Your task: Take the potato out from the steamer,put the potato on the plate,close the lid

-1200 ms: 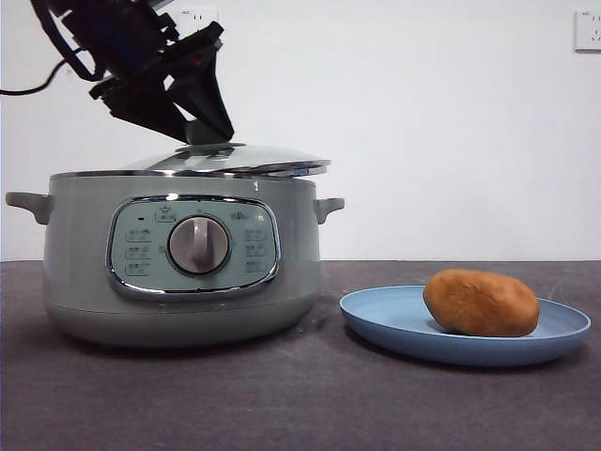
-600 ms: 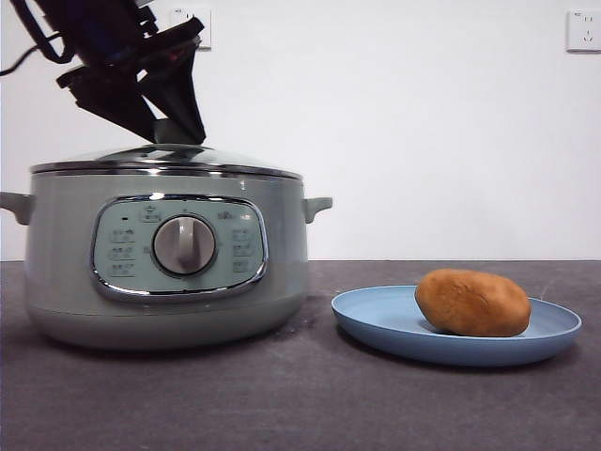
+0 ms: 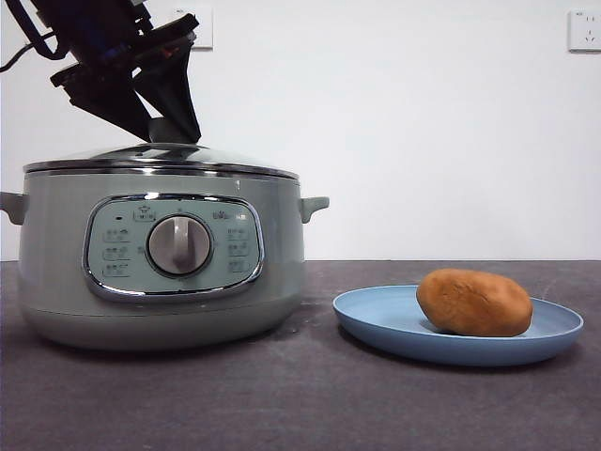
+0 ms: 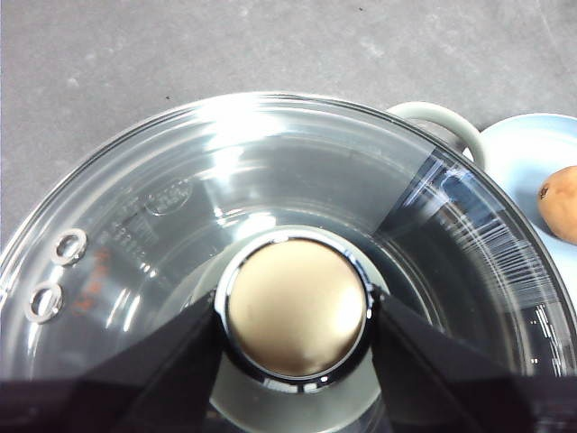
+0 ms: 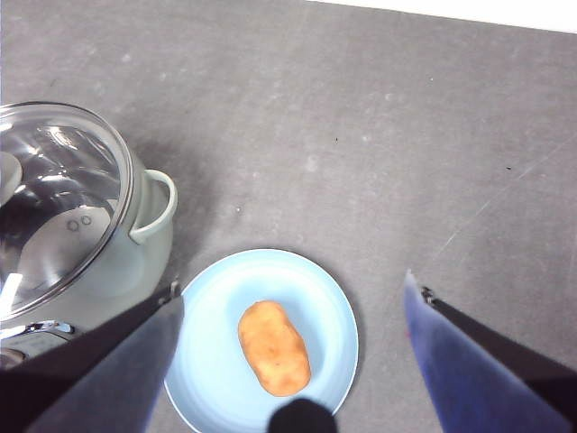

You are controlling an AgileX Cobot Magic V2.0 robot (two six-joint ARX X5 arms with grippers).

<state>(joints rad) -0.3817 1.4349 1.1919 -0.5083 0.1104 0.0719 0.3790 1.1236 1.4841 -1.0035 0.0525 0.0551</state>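
The sage-green steamer point(image 3: 160, 272) stands at the left with the glass lid point(image 3: 160, 158) lying flat on its rim. My left gripper point(image 3: 169, 132) comes down from the upper left, and its jaws are shut on the lid's pale knob point(image 4: 296, 309). The orange-brown potato point(image 3: 474, 302) lies on the light-blue plate point(image 3: 394, 324) to the right of the steamer. My right gripper point(image 5: 293, 281) is open and empty, high above the plate point(image 5: 306, 289) and the potato point(image 5: 273, 347). The steamer point(image 5: 135, 262) and the lid point(image 5: 54, 207) also show in the right wrist view.
The steamer's side handle point(image 3: 315, 205) points toward the plate, with a small gap between the two. Dark grey tabletop point(image 3: 310, 404) lies in front. A wall socket point(image 3: 587, 28) sits at the top right of the white wall.
The lid was tilted over the steamer's rim and has come down flat onto it. The left gripper stayed on the knob, and the steamer shifted slightly left in view.
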